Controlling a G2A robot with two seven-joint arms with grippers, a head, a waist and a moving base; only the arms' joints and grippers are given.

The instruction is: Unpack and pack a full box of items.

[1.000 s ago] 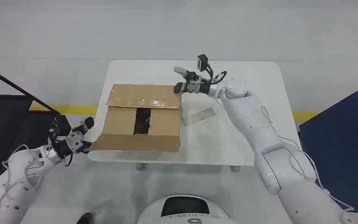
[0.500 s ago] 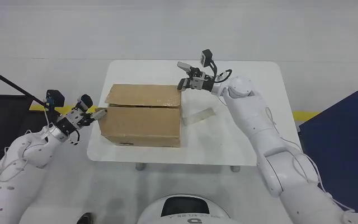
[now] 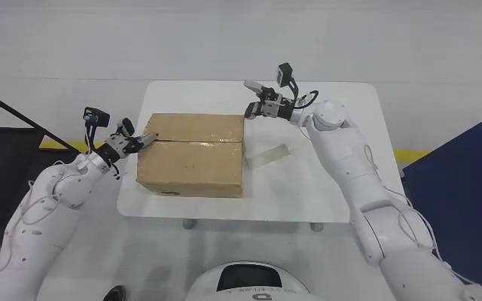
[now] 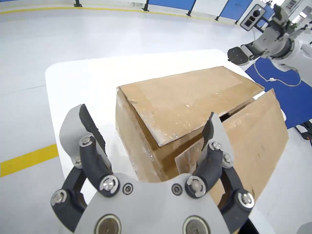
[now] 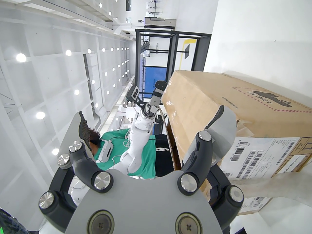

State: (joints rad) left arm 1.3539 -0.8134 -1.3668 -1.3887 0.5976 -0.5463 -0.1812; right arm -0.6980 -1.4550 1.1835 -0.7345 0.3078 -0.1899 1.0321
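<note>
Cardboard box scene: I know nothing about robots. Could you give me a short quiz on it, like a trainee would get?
1. True or false: the cardboard box sits on the floor.
2. The left gripper is: A open; B shut on the box; C shut and empty.
3. What lies on the table beside the box, on the robot's right?

Key: 1 false, it stands on the table. 2 A. 3 a white strip.

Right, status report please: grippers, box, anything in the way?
Left gripper open at box end; right gripper open at far corner. Box on table, one flap slightly raised. White strip beside it, apart.
</note>
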